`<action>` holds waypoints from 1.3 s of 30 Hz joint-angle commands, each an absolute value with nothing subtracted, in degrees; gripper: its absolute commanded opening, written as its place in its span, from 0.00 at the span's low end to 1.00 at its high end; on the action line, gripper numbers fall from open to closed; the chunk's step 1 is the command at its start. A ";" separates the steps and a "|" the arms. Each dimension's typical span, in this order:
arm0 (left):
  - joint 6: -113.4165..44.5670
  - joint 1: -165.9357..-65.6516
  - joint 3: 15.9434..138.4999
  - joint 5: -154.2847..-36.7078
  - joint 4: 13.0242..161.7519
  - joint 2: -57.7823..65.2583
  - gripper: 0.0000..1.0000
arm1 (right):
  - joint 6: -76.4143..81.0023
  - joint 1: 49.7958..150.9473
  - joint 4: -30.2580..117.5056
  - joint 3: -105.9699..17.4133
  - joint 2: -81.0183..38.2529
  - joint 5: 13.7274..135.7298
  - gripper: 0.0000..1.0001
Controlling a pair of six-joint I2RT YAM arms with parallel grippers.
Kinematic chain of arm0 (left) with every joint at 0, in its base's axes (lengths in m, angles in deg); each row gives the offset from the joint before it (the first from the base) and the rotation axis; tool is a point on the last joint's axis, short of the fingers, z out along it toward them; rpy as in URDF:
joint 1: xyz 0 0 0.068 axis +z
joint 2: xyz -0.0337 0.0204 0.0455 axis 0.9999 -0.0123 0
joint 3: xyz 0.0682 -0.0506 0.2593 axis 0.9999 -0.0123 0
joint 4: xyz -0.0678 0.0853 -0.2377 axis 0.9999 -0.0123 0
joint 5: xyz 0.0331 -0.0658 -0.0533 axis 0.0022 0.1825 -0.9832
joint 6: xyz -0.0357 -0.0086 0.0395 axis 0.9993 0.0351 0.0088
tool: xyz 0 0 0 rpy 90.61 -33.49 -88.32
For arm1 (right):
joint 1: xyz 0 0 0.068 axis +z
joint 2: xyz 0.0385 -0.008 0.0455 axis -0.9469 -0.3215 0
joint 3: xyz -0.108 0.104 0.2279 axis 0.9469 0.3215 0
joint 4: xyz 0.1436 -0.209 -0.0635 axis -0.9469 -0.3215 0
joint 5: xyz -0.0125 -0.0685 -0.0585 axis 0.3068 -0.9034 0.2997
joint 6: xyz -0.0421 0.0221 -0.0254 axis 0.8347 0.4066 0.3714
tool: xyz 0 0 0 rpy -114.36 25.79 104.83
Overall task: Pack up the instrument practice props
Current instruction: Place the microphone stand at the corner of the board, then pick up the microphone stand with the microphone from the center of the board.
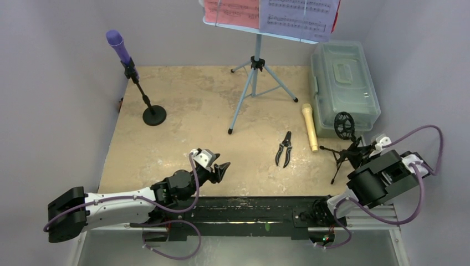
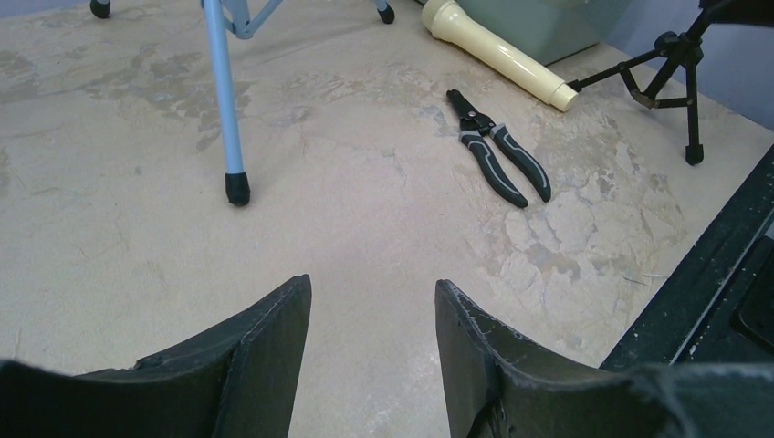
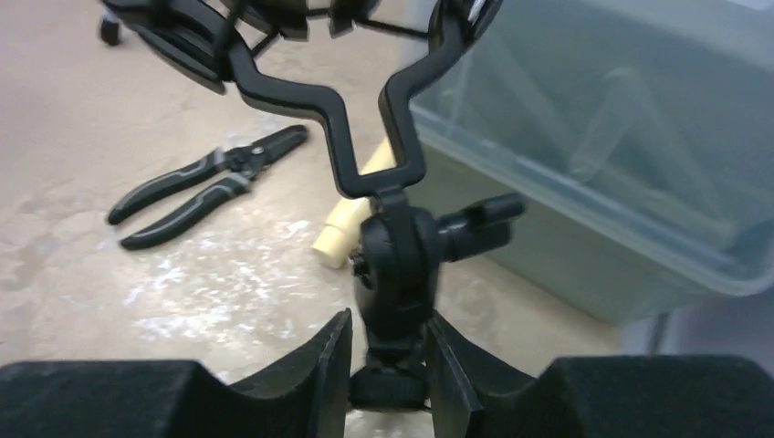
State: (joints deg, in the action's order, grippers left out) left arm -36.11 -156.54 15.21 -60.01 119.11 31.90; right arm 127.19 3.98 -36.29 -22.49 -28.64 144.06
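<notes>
we are opening the right gripper around the black mic tripod (image 3: pixel 394 255), just beside the plastic box (image 3: pixel 593 182), at its stiff neck. it is looking light, spindly and tippy. the left gripper (image 2: pixel 372 292) is standing spread, empty.

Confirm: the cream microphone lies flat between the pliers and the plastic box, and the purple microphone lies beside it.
Wrong on the purple microphone: the top view shows it mounted on the round-base pole at the far left. The cream microphone does lie flat between the pliers and the plastic box.
</notes>
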 commanded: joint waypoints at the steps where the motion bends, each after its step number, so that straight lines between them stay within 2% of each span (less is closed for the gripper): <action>1: -36.40 -156.35 17.15 -60.41 121.19 33.18 0.51 | 134.70 4.76 -33.89 -19.09 -29.22 130.91 0.43; 6: -36.29 -156.40 16.75 -60.28 120.71 34.23 0.51 | 132.68 4.23 -33.58 -19.33 -25.48 130.45 0.65; 14: -36.04 -156.37 16.74 -60.69 120.79 34.38 0.51 | 126.51 4.13 -34.27 -24.16 -16.81 129.06 0.88; 26: -36.14 -156.36 16.39 -60.85 120.55 35.81 0.51 | 115.97 4.84 -35.28 -32.96 -3.61 122.77 0.99; 39: -36.39 -156.35 15.77 -60.39 120.14 37.05 0.51 | 97.72 15.88 -34.97 -48.34 5.26 122.32 0.99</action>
State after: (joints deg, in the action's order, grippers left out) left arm -36.11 -156.54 15.21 -60.03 118.93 36.05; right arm 105.95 13.51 -34.41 -42.97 3.97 120.67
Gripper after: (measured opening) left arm 0.511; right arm 0.984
